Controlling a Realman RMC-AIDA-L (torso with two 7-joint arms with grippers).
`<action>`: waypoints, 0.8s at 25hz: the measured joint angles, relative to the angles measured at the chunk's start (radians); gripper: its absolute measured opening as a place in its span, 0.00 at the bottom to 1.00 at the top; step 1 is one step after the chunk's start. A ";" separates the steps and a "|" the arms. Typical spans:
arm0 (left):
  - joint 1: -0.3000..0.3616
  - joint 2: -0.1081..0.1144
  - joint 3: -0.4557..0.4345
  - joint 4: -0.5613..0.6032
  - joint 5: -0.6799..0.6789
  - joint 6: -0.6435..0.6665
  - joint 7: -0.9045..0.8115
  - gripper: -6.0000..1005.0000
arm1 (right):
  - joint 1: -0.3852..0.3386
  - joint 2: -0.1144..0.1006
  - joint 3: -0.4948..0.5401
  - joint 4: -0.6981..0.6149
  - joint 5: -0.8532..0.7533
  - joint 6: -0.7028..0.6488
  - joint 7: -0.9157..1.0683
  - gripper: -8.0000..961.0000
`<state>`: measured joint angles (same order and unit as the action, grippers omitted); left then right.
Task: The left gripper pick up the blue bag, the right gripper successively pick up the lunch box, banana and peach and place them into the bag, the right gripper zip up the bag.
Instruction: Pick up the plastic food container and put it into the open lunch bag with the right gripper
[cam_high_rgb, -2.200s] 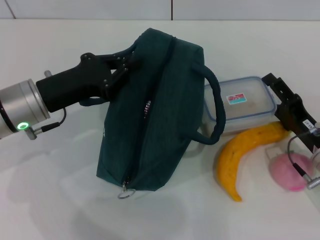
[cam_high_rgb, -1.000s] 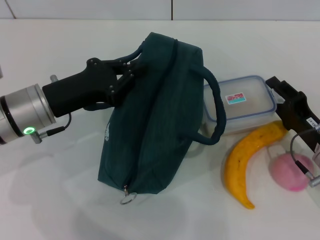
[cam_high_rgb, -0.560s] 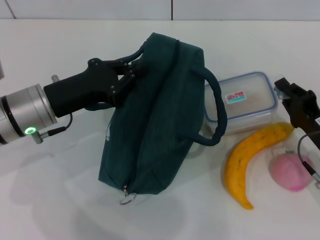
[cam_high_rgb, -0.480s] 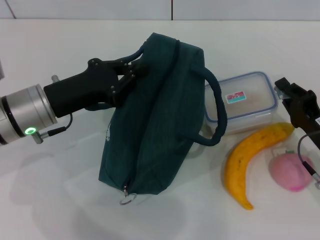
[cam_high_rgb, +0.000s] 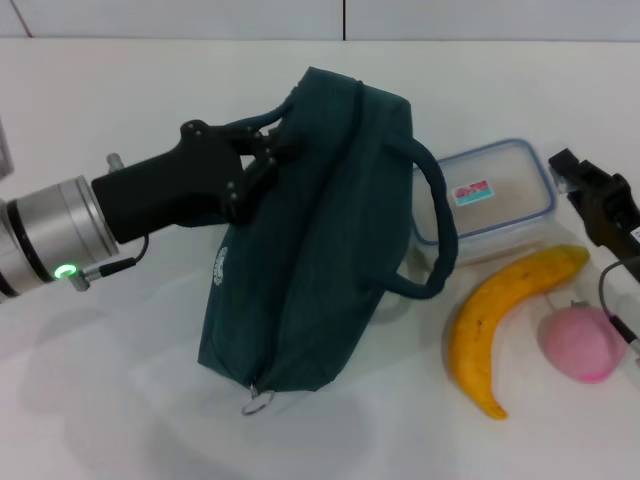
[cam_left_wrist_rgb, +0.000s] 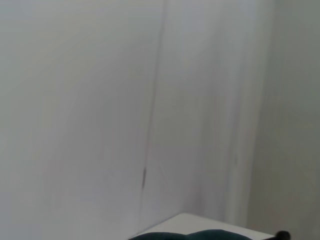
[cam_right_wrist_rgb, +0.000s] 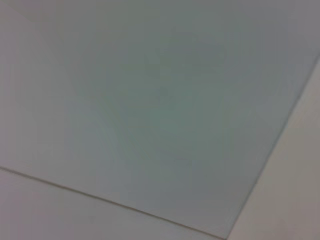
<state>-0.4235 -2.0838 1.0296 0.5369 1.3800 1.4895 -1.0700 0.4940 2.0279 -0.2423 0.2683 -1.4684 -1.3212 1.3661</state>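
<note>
Left tool (cam_high_rgb: 262, 160) is pinched on the near handle of the blue bag (cam_high_rgb: 310, 230), holding the bag's top edge up mid-desk while the bottom corner with the zipper ring (cam_high_rgb: 258, 403) rests toward the front edge. Zipper line looks closed along the top; can't confirm from this angle.

Right tool (cam_high_rgb: 585, 190) sits at the right edge of the desk, on the lunch box's right edge. Can't tell if it's spread or pressed together; only the black bracket shows.

Lunch box lies flat right of the bag, its near corner under the bag's far handle loop (cam_high_rgb: 437, 225). Banana (cam_high_rgb: 500, 315) is in front of it, peach (cam_high_rgb: 580, 343) just beside the banana toward the right front corner.

Step in hand, my read: lunch box pickup.
- lift the box by its free right side, away from the handle loop
- grip on the right edge, lid stays level
- left tool should keep the bag mouth up and steady
- bag needs unzipping before the drop if it is in fact closed
</note>
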 joint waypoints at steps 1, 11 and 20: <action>0.002 -0.001 0.000 -0.003 -0.003 0.013 0.021 0.05 | -0.001 0.000 0.000 -0.010 -0.004 -0.010 -0.025 0.11; -0.004 -0.002 -0.006 -0.014 -0.032 0.064 0.032 0.05 | 0.011 0.000 -0.003 -0.080 -0.059 -0.193 -0.191 0.12; -0.024 -0.004 -0.007 -0.058 -0.035 0.009 0.040 0.05 | 0.086 -0.004 0.003 -0.172 -0.077 -0.334 -0.184 0.13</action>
<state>-0.4476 -2.0877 1.0230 0.4790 1.3451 1.4988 -1.0300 0.5796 2.0241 -0.2389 0.0968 -1.5458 -1.6550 1.1817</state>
